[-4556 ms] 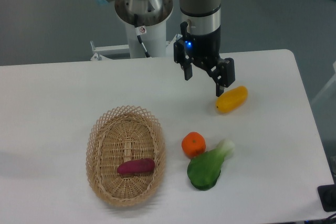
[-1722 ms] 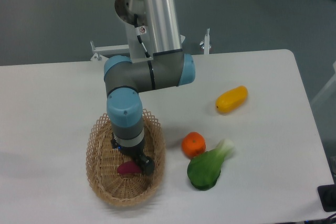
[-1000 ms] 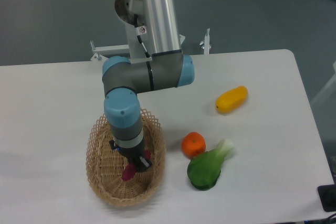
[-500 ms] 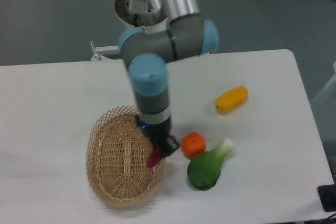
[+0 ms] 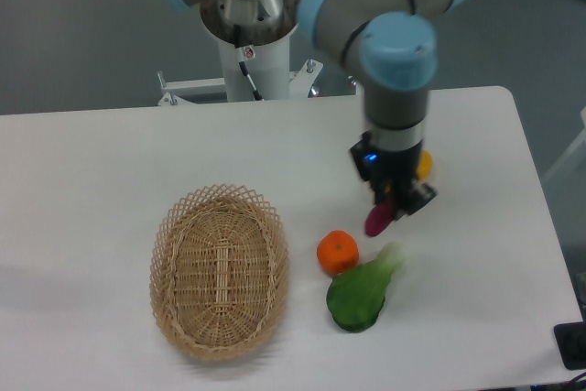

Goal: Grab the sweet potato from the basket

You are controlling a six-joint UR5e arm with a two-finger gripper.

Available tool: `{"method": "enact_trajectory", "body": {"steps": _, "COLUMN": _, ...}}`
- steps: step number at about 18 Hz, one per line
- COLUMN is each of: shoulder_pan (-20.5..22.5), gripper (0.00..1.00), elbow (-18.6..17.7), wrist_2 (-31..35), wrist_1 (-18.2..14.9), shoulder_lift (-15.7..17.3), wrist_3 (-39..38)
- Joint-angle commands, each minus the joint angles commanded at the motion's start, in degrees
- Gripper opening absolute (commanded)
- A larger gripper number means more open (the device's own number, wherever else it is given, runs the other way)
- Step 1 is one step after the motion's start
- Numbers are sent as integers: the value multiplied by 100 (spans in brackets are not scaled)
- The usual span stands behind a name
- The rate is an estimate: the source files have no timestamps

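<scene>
To the right of the wicker basket (image 5: pixel 220 272), well clear of its rim, we see the arm reaching down from the upper part of the view, its grey forearm link running across the top to a blue-capped joint, from which the wrist drops straight down toward the white table (image 5: pixel 110 162). The gripper (image 5: pixel 392 205) points downward with its dark fingers drawn in tight around the sweet potato (image 5: pixel 377 218), which hangs tilted from them, its magenta lower end poking out down and to the left below the fingertips. That lower tip hangs well above the table. The sweet potato sits just up and to the right of the orange (image 5: pixel 337 252), apart from it, and above the leafy green vegetable (image 5: pixel 360 292), whose pale stalk end points up toward the gripper. The yellow oblong fruit (image 5: pixel 424 164) lies behind the wrist, so we see only a sliver of it at the wrist's right edge. The basket lies on the table with nothing in it, its openwork rim near the orange's left side.
</scene>
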Motion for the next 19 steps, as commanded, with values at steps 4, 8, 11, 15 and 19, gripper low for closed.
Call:
{"method": "enact_trajectory", "body": {"steps": 4, "shoulder_pan": 79, "gripper": 28, "elbow": 70, "wrist_2": -35, "wrist_1": 0, "shoulder_lift": 9, "wrist_3": 9}}
{"method": "enact_trajectory", "body": {"steps": 8, "shoulder_pan": 97, "gripper": 28, "elbow": 88, "wrist_2": -53, "wrist_1": 17, "shoulder_lift": 9, "wrist_3": 9}}
{"method": "enact_trajectory", "body": {"steps": 11, "shoulder_pan": 132, "gripper": 28, "elbow": 79, "wrist_2": -53, "wrist_1": 26, "shoulder_lift": 9, "wrist_3": 9}}
{"method": "enact_trajectory", "body": {"steps": 15, "shoulder_pan": 159, "gripper": 29, "elbow": 97, "wrist_2": -114, "wrist_1": 26, "shoulder_lift": 9, "wrist_3": 9}}
{"method": "enact_trajectory", "body": {"steps": 19, "shoulder_pan": 167, "gripper": 29, "elbow": 132, "wrist_2": -123, "wrist_1": 26, "shoulder_lift": 9, "wrist_3": 9}}
